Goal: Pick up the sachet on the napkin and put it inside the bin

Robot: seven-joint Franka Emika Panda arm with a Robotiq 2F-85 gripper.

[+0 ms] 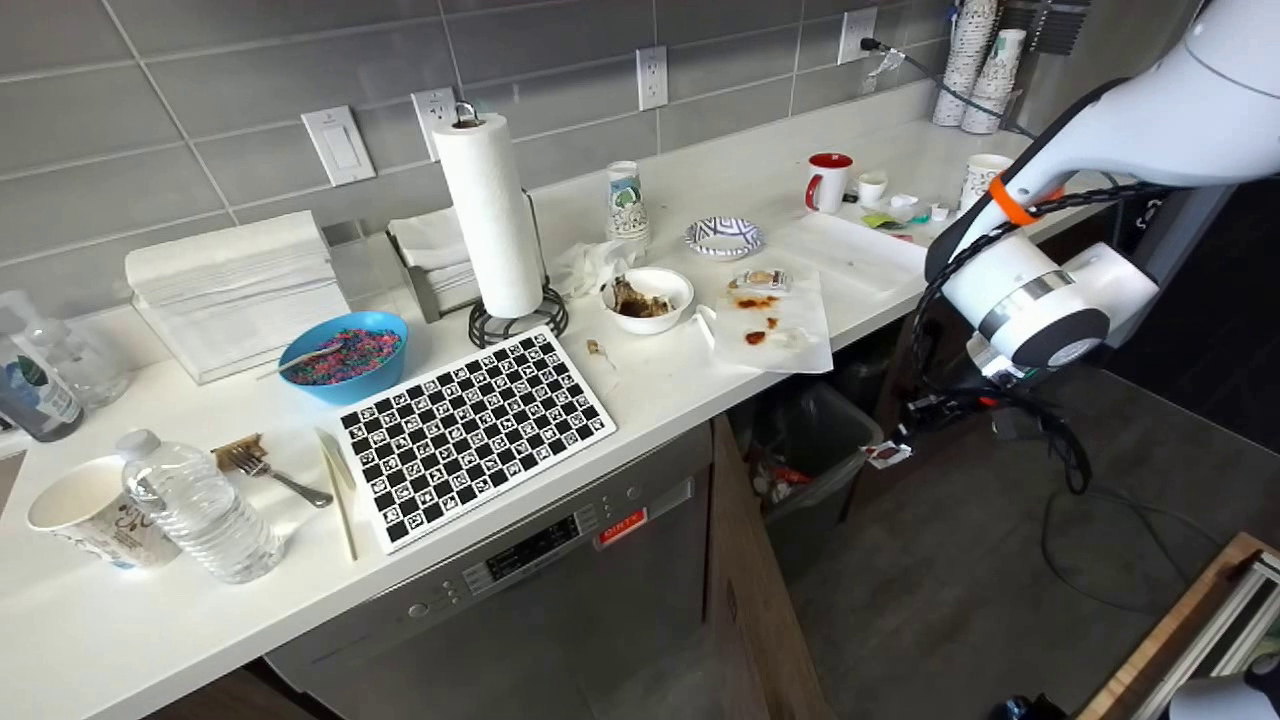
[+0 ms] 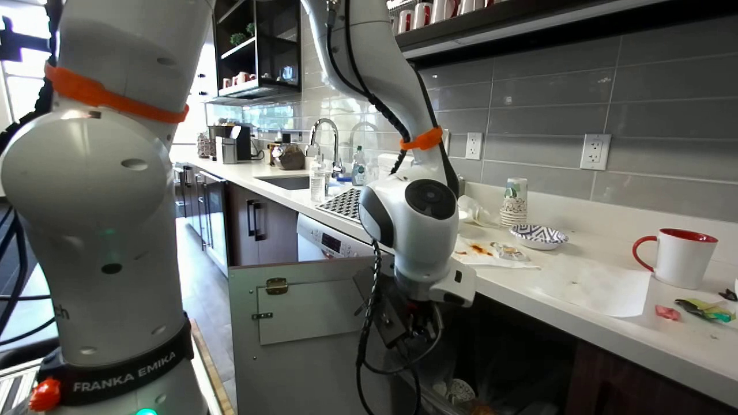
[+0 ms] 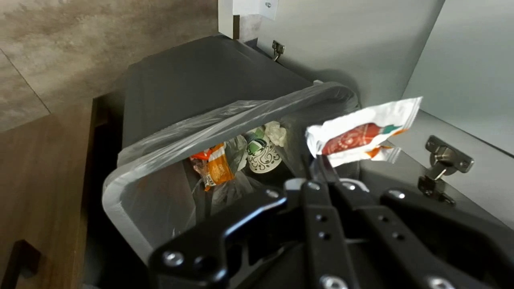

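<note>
Near the rim of the bin (image 3: 116, 204) | we hold the sachet (image 3: 357, 136) by one end — gripper (image 3: 323, 165) pinched tight on it | whether it hangs over the mouth, we can't say | we see a paper cup (image 3: 264, 158) inside | stained napkin (image 1: 797, 310) on the counter (image 1: 650, 385)

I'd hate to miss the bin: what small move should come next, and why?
I'd probably shift the gripper toward the middle of the bin before releasing: it holds the sachet, which in the wrist view appears across the bin's edge, not wholly inside its outline.
</note>
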